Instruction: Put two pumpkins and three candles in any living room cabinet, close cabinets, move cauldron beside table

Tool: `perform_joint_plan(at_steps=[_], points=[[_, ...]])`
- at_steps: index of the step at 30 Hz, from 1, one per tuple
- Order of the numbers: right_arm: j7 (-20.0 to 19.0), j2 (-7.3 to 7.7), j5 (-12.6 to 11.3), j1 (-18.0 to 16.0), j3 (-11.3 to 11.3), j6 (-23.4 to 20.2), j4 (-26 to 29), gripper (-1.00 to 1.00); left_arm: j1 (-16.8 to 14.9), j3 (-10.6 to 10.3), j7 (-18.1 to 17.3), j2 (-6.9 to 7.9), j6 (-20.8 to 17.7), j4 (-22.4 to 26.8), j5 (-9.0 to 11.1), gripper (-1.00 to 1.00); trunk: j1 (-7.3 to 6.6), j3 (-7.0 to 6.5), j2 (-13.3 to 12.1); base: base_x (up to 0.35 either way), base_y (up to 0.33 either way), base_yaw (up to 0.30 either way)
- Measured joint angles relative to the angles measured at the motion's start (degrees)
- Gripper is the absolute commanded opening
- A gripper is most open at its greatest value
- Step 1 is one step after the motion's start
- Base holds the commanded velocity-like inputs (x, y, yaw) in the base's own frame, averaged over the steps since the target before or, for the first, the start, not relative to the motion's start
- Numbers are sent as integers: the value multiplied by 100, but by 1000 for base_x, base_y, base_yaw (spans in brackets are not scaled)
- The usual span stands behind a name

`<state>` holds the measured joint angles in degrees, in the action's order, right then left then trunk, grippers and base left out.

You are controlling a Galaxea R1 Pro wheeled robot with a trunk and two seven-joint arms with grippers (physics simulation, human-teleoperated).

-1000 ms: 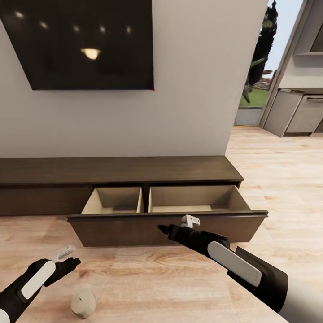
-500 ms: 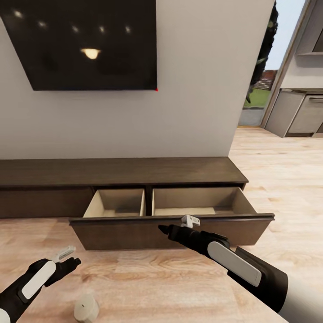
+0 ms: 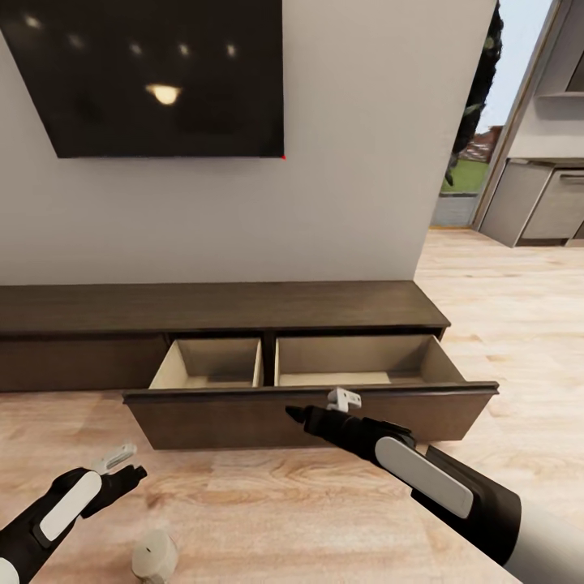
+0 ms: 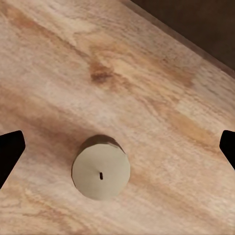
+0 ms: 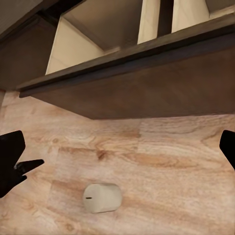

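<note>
One candle point(image 4: 101, 171) stands upright on the wood floor point(image 4: 147, 88), between the spread left fingers point(image 4: 11, 152); right fingers point(image 5: 227, 147) likewise spread, empty; one cabinet point(image 3: 243, 307), drawer point(image 3: 308, 405) open, two compartments.

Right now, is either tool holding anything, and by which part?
Nothing is held. The left tool is open above the floor, with the candle lying free on the wood between its fingers. The right tool hovers empty before the open drawer.
</note>
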<state>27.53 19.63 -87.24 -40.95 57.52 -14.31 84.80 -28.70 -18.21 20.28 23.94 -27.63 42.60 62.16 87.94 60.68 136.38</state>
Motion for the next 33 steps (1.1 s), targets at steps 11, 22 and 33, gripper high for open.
perform_joint_plan(at_steps=[11, 22, 33], points=[[-10, 0, 7, 0, 6, 0, 6, 100, 0, 2, 0, -6, -6, -53, 0, 100, 242, 197, 441, 0, 0, 0], [-10, -1, 8, 1, 6, 1, 3, 100, 0, 6, 0, -20, -34, -53, 0, 100, 387, 416, 690, 0, 0, 0], [-10, 2, 8, 2, 6, 1, 0, 100, 0, 4, 0, -24, -41, -57, 8, 100, 416, 660, 705, 0, 0, 0]])
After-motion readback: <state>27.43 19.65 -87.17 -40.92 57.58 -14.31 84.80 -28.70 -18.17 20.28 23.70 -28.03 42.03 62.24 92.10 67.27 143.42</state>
